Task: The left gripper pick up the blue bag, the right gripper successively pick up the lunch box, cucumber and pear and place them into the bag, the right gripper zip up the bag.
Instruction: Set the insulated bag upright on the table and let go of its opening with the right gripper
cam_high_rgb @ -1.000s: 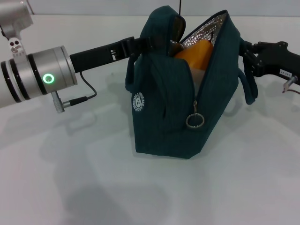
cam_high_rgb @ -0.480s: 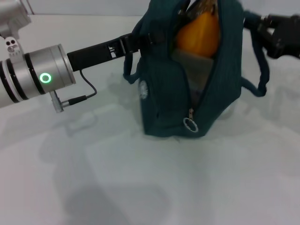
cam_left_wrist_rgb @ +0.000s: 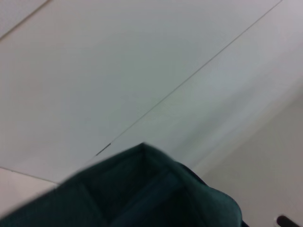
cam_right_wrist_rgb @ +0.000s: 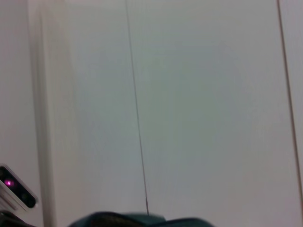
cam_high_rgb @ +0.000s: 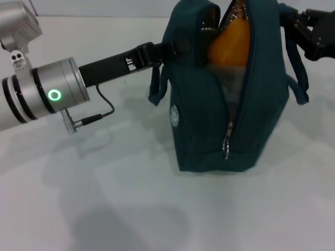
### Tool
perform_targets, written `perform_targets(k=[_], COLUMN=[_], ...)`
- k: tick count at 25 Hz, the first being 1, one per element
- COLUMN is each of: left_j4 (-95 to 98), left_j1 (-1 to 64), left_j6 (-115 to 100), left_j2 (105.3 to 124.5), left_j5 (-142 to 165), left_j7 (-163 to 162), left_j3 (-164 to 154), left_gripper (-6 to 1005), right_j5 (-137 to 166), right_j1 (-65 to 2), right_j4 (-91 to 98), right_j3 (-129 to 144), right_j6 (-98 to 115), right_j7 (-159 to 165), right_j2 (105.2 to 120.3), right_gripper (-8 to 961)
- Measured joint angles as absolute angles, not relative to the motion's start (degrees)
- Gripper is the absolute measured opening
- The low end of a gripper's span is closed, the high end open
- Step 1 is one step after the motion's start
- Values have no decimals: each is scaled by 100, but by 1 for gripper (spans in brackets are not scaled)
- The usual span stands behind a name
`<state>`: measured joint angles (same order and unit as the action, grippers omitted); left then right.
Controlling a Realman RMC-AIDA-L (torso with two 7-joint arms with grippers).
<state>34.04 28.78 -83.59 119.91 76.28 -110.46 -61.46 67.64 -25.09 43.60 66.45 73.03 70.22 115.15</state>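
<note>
The blue bag [cam_high_rgb: 204,120] hangs from both my grippers just over the white table, its top gaping and its zipper pull [cam_high_rgb: 226,147] hanging low on the front. The orange pear [cam_high_rgb: 230,39] shows in the opening, with the clear lunch box [cam_high_rgb: 233,83] below it. The cucumber is hidden. My left gripper [cam_high_rgb: 168,51] is shut on the bag's left handle and upper edge. At the bag's upper right, my right gripper [cam_high_rgb: 294,23] is shut on the right handle strap [cam_high_rgb: 299,63]. In the left wrist view the bag's fabric [cam_left_wrist_rgb: 142,189] shows only at the bottom, and the right wrist view has just a sliver of the bag [cam_right_wrist_rgb: 132,220].
A black cable [cam_high_rgb: 97,112] loops under the left arm's silver joint [cam_high_rgb: 49,94], whose ring glows green. The white table [cam_high_rgb: 104,198] spreads in front of and to the left of the bag. A small device with a pink light [cam_right_wrist_rgb: 14,191] sits off to one side.
The bag has shifted right and turned more upright, and its opening has narrowed. The right gripper rose with the handle strap; the left arm followed to the right.
</note>
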Motion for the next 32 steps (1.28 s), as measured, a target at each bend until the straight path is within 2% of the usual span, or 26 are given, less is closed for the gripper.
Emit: perform_targets(k=[32], left_j4=[2647], left_j1=[3081], left_j6=[-7728], left_j2=[12050], left_j5=[6443], left_j7=[-10474], left_j3=[-7756], left_gripper=[55], right_j5=[6785], right_j1=[-2453], right_j4=[3879], right_j3=[6626], right_j6=[7194], right_j7=[6802], right_j2=[11482], right_gripper=[74])
